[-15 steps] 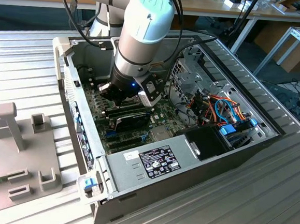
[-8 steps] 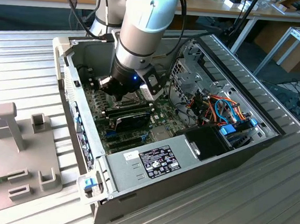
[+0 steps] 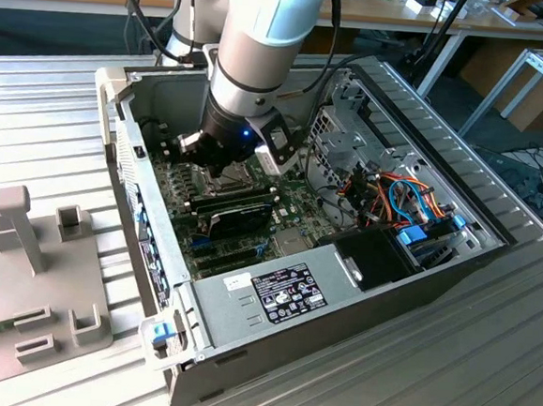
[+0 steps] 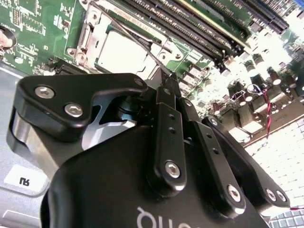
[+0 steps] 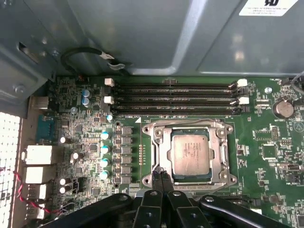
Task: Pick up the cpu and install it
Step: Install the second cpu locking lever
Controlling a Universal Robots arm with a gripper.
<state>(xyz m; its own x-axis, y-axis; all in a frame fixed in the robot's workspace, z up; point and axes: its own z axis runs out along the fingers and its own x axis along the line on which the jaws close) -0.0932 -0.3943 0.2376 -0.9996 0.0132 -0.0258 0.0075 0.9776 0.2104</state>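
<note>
Ribbed grey metal tabletop [image 3: 484, 370] carries an open computer case [image 3: 340, 293] at the centre of the exterior view, with a grey fixture plate [image 3: 30, 287] at lower left. The arm [image 3: 261, 42] reaches down into the case over the green motherboard [image 5: 275, 156].

In the first wrist view the cpu [image 5: 191, 153] lies flat inside the socket frame [image 5: 223, 156] at centre frame, its silver top exposed, so the placing looks done. The gripper [image 5: 162, 176] sits at the frame's lower edge, fingers pressed together with nothing between them, the tips at the socket's corner beside what may be the thin latch lever [image 4: 137, 40]; whether they touch it cannot be told.

Memory slots [image 5: 173, 99] run just above the socket, and capacitors [image 5: 104, 154] stand close on its left, leaving little room there.
</note>
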